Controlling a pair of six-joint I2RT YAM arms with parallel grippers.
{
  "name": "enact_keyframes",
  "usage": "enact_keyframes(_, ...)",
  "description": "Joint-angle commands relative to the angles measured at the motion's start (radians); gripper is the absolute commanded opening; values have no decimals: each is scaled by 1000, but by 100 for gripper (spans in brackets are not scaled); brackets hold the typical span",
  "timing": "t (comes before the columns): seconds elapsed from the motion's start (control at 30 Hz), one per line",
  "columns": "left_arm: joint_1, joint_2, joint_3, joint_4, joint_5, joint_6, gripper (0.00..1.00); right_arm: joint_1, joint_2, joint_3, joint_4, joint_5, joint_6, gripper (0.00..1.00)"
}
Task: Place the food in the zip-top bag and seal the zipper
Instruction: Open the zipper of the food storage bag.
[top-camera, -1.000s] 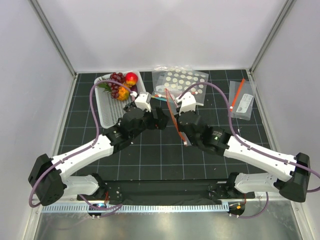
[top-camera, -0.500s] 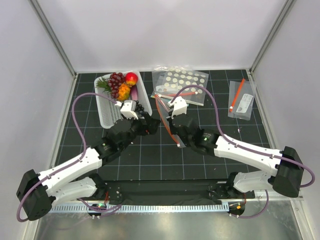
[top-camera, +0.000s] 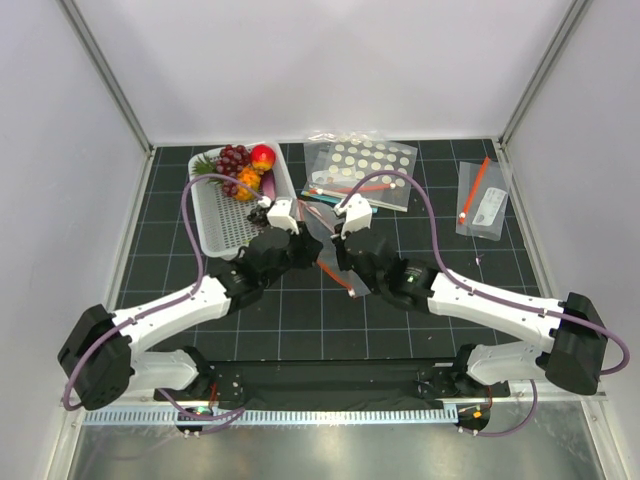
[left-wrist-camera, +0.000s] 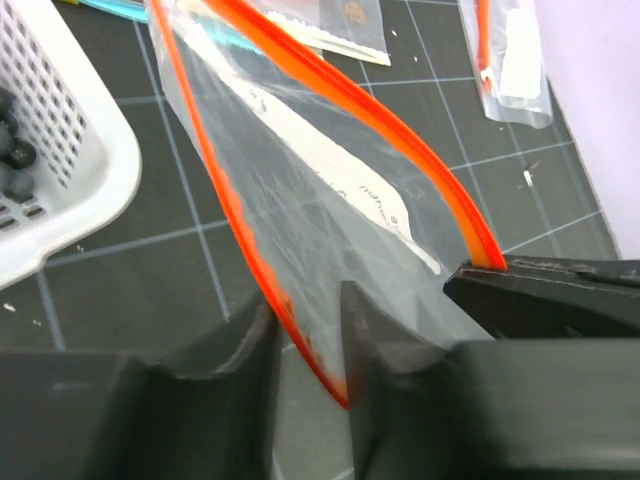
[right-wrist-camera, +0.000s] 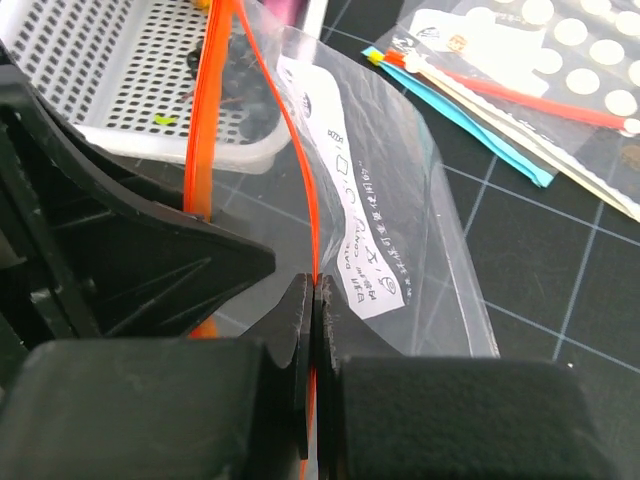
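The zip-top bag (top-camera: 323, 243) hangs between my two grippers at mid-table, mouth spread. My right gripper (right-wrist-camera: 313, 285) is shut on one lip of the orange zipper (right-wrist-camera: 312, 200). My left gripper (left-wrist-camera: 305, 310) straddles the other lip of the zipper (left-wrist-camera: 240, 230), its jaws narrowed but still apart, a gap showing beside the strip. In the top view the left gripper (top-camera: 305, 246) and right gripper (top-camera: 338, 260) almost face each other. The food lies in the white basket (top-camera: 215, 215): grapes (top-camera: 235, 160), apple (top-camera: 263, 156), pineapple (top-camera: 248, 183).
A larger clear bag with white dots (top-camera: 365, 165) lies behind the grippers over some other flat bags. A small clear bag with a white label (top-camera: 485, 200) lies at the far right. The basket's corner (left-wrist-camera: 90, 170) is just left of the held bag.
The right arm carried the bag a little left. The left arm drew back, then came forward onto the bag's near lip, and its jaws narrowed around the strip.
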Motion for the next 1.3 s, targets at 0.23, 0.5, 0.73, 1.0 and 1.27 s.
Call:
enact_keyframes(0.23,0,71,96,-35,10,28,0,1,97,101,-98,161,-2,9)
enact_keyframes(0.5,0,58,96,-43,4,40,0,1,158,144,-148,187,1,24)
enact_keyframes(0.73,0,65,103,-52,0,45,0,1,158,140,-138,126,10,24)
enact_keyframes(1.0,0,52,101,-58,-23,44,0,1,186,144,-129,45,44,39)
enact_keyframes(1.27,38,25,75,-46,12,18,0,0,253,186,-177,82,59,29)
